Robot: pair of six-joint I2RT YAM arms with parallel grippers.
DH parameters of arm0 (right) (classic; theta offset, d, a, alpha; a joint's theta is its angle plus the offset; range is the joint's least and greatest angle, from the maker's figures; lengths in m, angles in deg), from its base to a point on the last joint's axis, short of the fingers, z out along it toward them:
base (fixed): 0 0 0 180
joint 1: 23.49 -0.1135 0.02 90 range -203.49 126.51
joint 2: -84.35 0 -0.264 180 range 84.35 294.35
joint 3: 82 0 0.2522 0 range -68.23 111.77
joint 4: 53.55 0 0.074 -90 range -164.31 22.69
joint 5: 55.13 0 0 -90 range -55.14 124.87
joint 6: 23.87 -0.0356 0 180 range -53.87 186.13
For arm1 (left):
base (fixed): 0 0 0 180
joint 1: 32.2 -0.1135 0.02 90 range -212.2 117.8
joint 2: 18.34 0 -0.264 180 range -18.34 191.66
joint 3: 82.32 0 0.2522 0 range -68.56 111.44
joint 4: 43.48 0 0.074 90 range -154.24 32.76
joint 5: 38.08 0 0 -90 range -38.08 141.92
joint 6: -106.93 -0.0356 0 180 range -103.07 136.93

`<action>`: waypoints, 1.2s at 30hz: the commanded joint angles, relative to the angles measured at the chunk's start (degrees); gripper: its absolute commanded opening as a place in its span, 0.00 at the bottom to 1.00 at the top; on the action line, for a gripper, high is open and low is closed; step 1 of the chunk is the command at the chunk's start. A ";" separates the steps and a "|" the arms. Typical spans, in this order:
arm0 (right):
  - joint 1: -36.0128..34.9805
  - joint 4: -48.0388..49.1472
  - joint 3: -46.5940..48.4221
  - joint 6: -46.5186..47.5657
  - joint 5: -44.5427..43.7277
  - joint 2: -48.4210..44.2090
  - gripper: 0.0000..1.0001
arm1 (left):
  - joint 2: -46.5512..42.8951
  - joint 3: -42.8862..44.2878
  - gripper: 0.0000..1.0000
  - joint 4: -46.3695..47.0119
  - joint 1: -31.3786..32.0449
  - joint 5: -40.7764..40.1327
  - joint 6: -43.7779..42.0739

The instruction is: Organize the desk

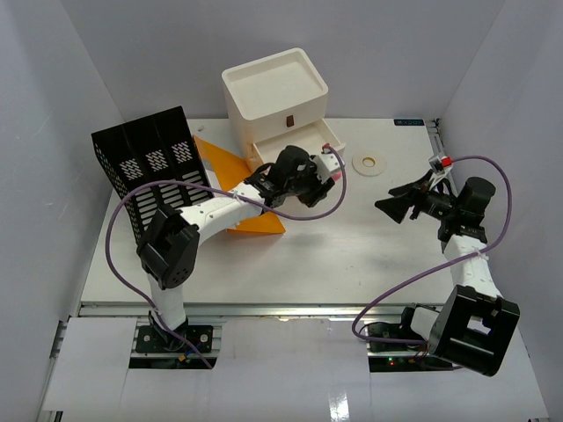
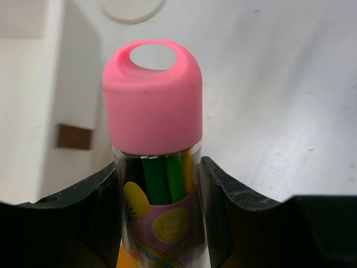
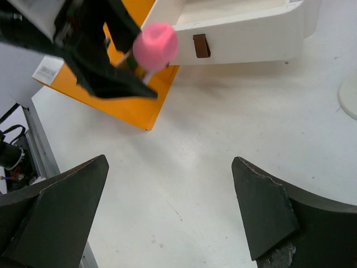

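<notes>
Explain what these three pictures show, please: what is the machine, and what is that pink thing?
Two robot arms are bolted to the front of a white desk. One picture looks down from above; the other two come from cameras on each wrist. The left hand grips a clear tube of coloured pens with a pink cap, near the cream drawer box, whose bottom drawer is open. The right hand is open and holds nothing. Also on the desk: a black mesh file rack, an orange folder and a tape roll.
</notes>
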 commanded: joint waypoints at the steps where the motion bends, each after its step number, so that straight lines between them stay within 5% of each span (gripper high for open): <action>1: 2.08 1.31 -1.55 4.57 3.19 -1.81 0.98 | 0.97 13.90 0.00 -6.71 -3.37 -7.65 -6.68; 7: 4.25 -0.17 -1.91 6.72 3.50 -2.10 0.98 | 11.30 28.00 0.02 -11.76 -4.71 -15.90 -15.13; 10: 5.15 -0.24 -1.88 6.73 3.85 -2.36 0.98 | 16.12 32.89 0.11 -12.63 -5.26 -20.51 -18.04; 17: 6.35 0.90 -2.31 5.59 4.76 -2.60 0.98 | 19.64 34.47 0.62 -10.76 -6.30 -23.67 -17.63; 25: 6.73 2.22 -2.91 4.76 5.38 -2.58 0.98 | 16.26 35.85 0.98 -10.72 -5.47 -21.11 -13.70; 29: 7.07 2.31 -3.07 4.76 5.61 -2.66 0.98 | 13.48 34.76 0.98 -11.21 -4.31 -17.12 -11.38; 33: 7.36 2.40 -3.19 4.93 5.59 -2.69 0.98 | 7.81 26.98 0.91 -11.37 -2.79 -4.49 -7.84; 34: 7.41 2.40 -3.20 4.97 5.55 -2.69 0.98 | 6.49 24.49 0.87 -11.37 -2.34 -1.95 -7.28; 36: 7.52 2.42 -3.31 5.03 5.55 -2.60 0.98 | 4.76 20.72 0.63 -11.37 -2.03 1.36 -5.64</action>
